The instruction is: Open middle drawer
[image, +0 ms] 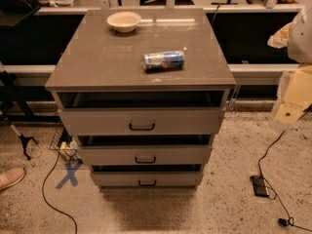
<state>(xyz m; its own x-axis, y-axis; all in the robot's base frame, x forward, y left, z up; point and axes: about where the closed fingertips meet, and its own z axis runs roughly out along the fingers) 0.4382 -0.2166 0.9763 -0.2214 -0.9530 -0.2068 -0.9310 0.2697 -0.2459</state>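
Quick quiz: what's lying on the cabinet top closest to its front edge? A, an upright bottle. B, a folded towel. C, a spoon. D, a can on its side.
D: a blue and silver can lies on its side near the front of the cabinet top; the gripper is at the right edge of the view, apart from the cabinet.

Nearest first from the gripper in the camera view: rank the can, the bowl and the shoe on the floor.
The gripper is at the right edge, beside the cabinet.
1. The can: lying on the cabinet top, towards the front.
2. The bowl: back of the top, left of centre.
3. The shoe: on the floor, far left edge.
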